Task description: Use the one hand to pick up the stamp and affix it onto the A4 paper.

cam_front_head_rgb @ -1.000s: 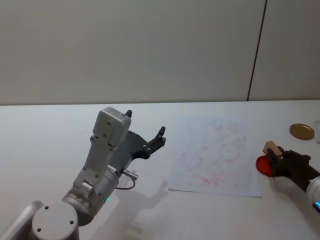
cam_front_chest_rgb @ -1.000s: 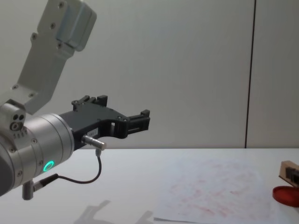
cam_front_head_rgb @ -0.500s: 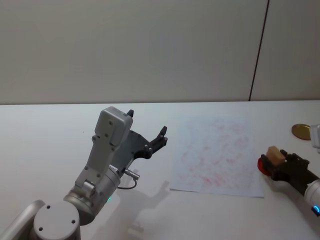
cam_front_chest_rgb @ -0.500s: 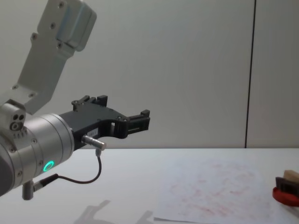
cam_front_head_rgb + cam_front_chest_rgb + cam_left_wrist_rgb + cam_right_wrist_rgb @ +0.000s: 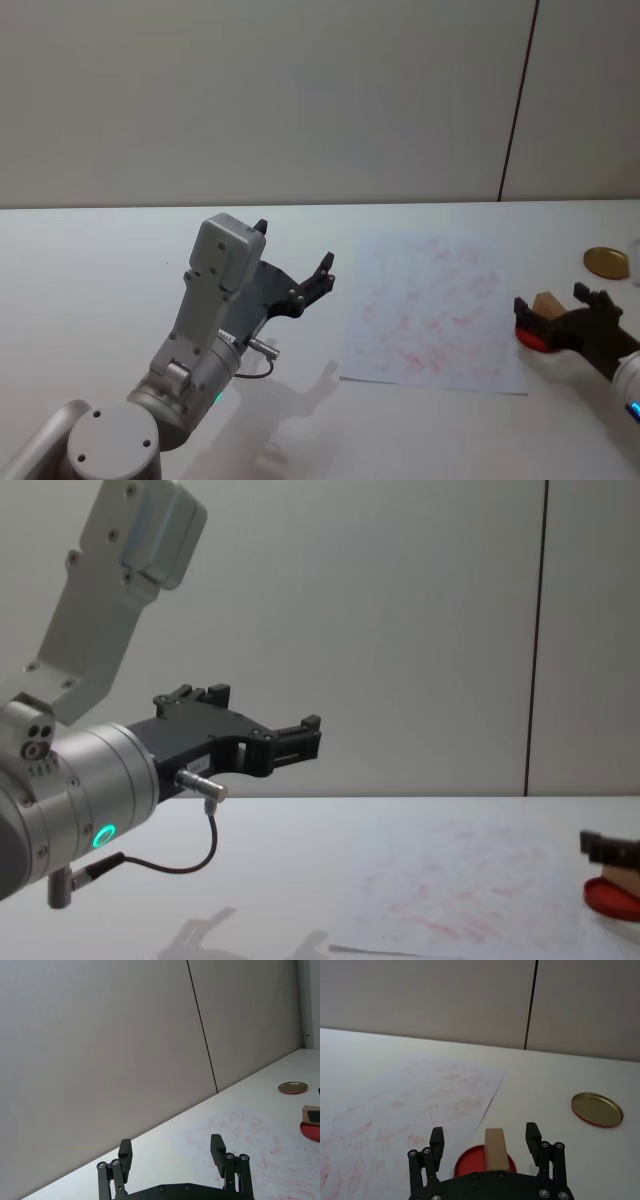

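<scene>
The stamp (image 5: pixel 545 301), a small tan wooden block, stands upright on the round red ink pad (image 5: pixel 530 337) just right of the A4 paper (image 5: pixel 430 305). My right gripper (image 5: pixel 555 300) is open around the stamp, one finger on each side with a gap to the block. The right wrist view shows the same: the stamp (image 5: pixel 495 1152) is between the spread fingers (image 5: pixel 436 1138) on the red pad (image 5: pixel 467 1161). The white sheet, smudged with red marks, lies flat. My left gripper (image 5: pixel 292 247) hangs open in the air, left of the paper.
A gold round lid (image 5: pixel 607 262) lies behind the ink pad at the far right. The left arm's silver wrist and its black cable (image 5: pixel 180 865) take up the space over the table's left side. A pale wall stands behind the table.
The right gripper lowered the stamp onto the red ink pad, then opened its fingers and let go. The left arm has not moved.
</scene>
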Controlling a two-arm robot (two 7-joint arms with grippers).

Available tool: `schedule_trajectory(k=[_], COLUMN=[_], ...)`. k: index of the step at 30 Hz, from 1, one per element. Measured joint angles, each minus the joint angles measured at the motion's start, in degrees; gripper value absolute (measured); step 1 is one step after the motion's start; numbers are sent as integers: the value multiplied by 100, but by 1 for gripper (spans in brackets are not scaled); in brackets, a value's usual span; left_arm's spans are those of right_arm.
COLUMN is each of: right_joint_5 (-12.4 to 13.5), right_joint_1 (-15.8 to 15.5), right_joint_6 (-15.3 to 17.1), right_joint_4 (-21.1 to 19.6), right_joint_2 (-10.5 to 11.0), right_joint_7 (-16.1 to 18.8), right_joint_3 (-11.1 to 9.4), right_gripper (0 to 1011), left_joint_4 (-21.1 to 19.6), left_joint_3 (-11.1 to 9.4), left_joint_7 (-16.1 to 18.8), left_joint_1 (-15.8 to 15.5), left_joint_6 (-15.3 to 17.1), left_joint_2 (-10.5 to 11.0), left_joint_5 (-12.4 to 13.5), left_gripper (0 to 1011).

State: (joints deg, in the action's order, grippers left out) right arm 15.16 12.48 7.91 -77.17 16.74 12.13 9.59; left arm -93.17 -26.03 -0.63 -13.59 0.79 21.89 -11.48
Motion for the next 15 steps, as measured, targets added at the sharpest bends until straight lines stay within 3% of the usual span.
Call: schedule_trajectory(k=[15], right_joint_5=[105], right_joint_1=[-192], right_joint_6=[-304], right_joint_4=[-660], right_joint_2=[111], right_joint_7=[-143], right_joint_3=[-112], right_gripper=[1001], left_joint_4=[0], left_joint_3=[0], left_joint_7=[0], left_joint_1=[0], left_joint_6=[0], left_joint_2=[0], left_joint_5=[0], left_gripper=[993])
